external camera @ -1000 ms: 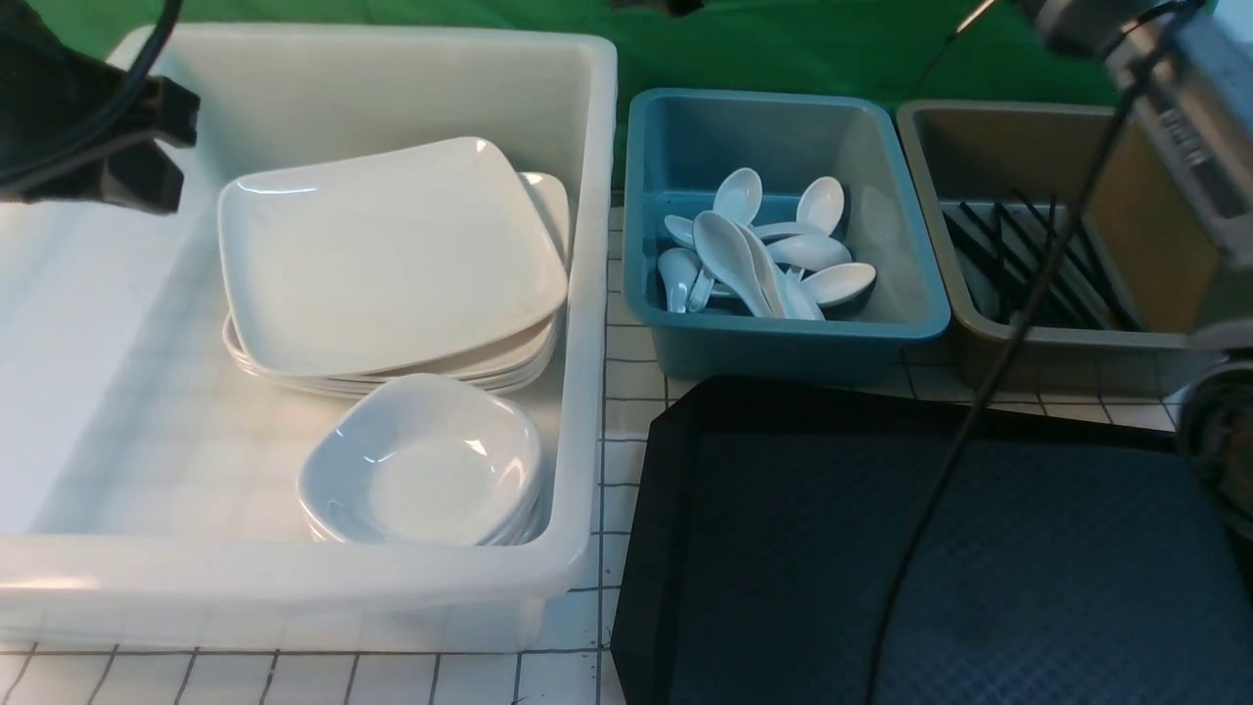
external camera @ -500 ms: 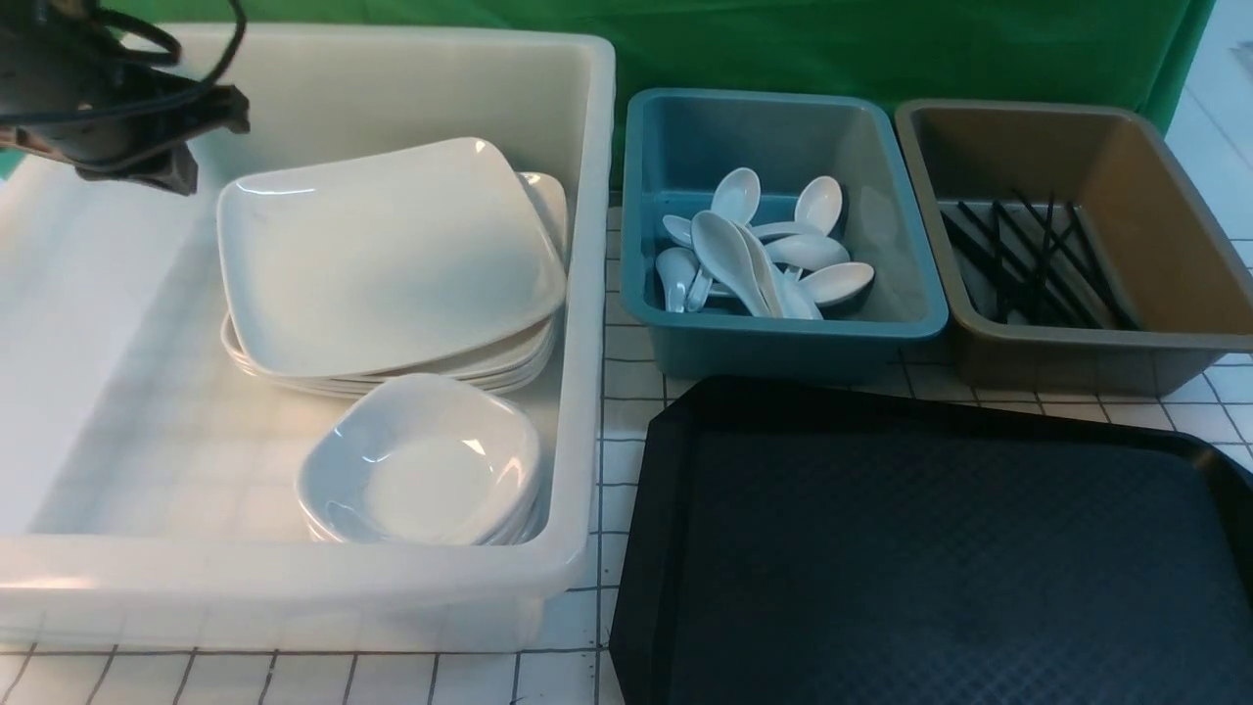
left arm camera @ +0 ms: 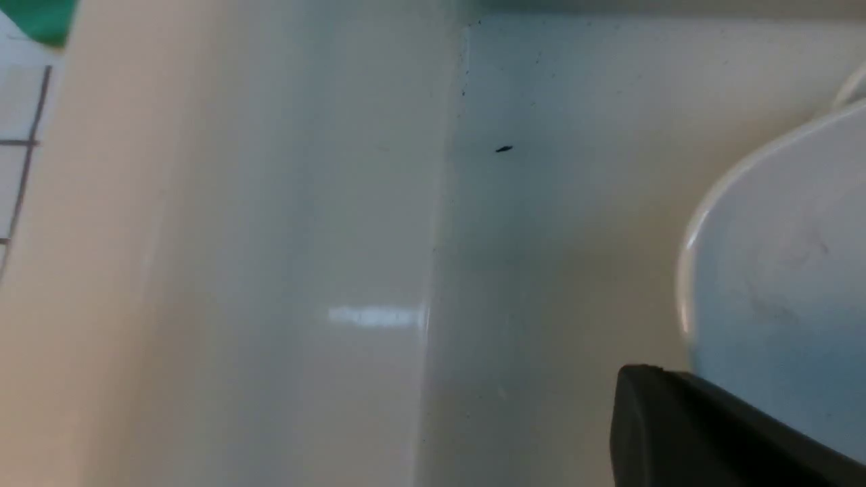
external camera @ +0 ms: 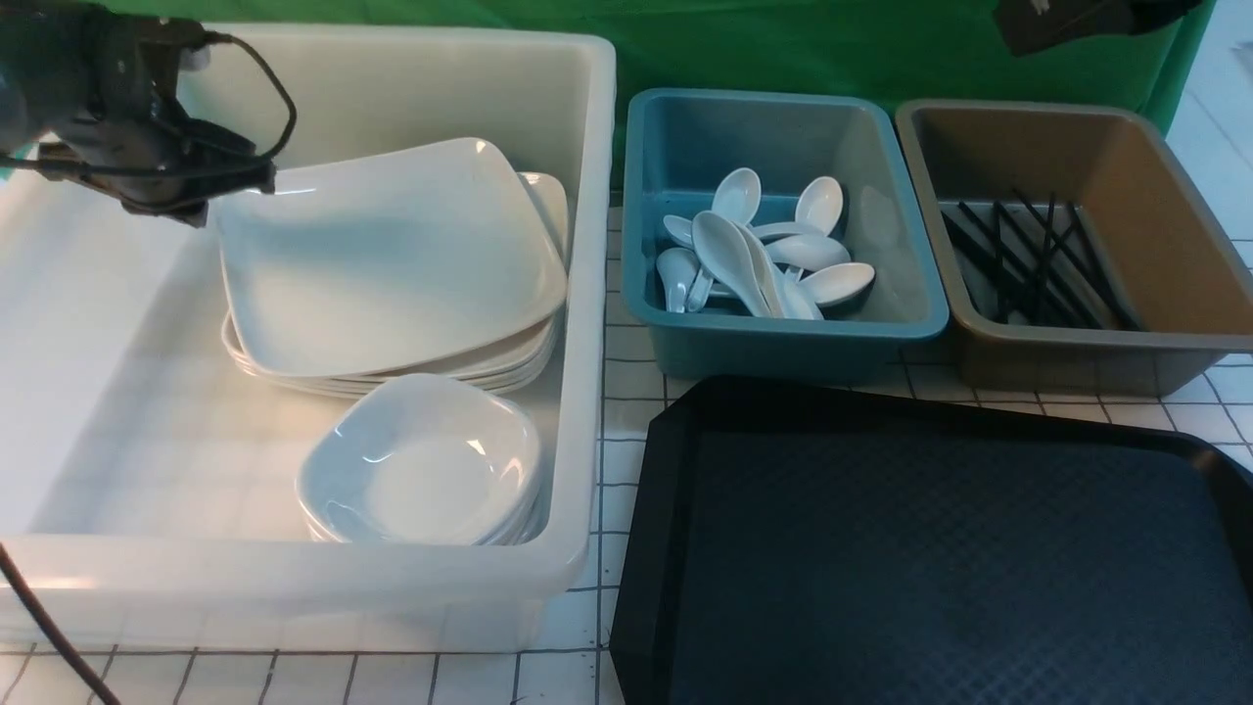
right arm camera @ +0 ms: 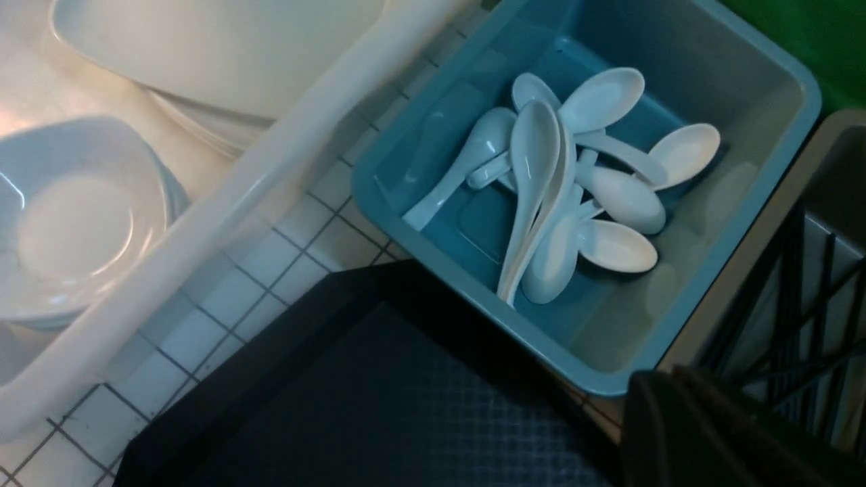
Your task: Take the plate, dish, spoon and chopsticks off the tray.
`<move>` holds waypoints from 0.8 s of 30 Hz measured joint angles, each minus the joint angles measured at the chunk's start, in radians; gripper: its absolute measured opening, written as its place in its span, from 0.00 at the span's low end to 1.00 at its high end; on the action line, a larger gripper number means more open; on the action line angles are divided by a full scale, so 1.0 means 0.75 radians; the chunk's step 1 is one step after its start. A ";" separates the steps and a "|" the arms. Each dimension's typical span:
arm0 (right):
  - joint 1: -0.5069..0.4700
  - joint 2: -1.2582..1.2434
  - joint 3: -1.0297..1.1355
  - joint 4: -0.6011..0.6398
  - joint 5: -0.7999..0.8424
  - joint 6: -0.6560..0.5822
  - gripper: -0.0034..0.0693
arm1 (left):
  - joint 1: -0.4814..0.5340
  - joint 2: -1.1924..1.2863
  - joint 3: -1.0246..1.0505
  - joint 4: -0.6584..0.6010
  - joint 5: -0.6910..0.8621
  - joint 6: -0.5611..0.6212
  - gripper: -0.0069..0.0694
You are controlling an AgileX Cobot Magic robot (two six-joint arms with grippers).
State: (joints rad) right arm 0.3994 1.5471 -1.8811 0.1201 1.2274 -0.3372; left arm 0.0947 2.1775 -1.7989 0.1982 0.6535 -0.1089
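Left fingers point(external camera: 256, 178) now lower – closed, empty – at top plate's point(external camera: 392, 259) far-left corner.

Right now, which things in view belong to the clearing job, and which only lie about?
Belong to the job:
- tray, nothing on it
- plate, top of the stack in the white bin
- dish, also in the white bin
- spoons in the teal bin
- chopsticks in the brown bin

Just lying about:
- green backdrop
- gridded tabletop

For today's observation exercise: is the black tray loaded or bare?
Bare: the tray shows only its diamond-textured surface wherever it is in view; its near edge is cut off.
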 joint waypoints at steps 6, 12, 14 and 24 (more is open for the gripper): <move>0.000 -0.056 0.000 0.000 -0.028 -0.004 0.05 | 0.000 0.050 0.000 -0.027 -0.134 -0.003 0.10; 0.000 -0.070 0.000 0.000 -0.028 -0.004 0.05 | -0.009 0.072 0.000 -0.191 -0.328 0.106 0.10; 0.000 -0.070 0.000 0.001 -0.028 -0.004 0.05 | -0.018 0.075 0.000 -0.224 -0.367 0.179 0.10; 0.000 -0.070 0.000 0.011 -0.013 -0.004 0.05 | -0.022 -0.046 0.000 -0.308 -0.326 0.227 0.10</move>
State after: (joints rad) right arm 0.3994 1.4943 -1.8811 0.1284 1.2179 -0.3401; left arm 0.0780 2.1428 -1.7991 -0.0331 0.4093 0.0614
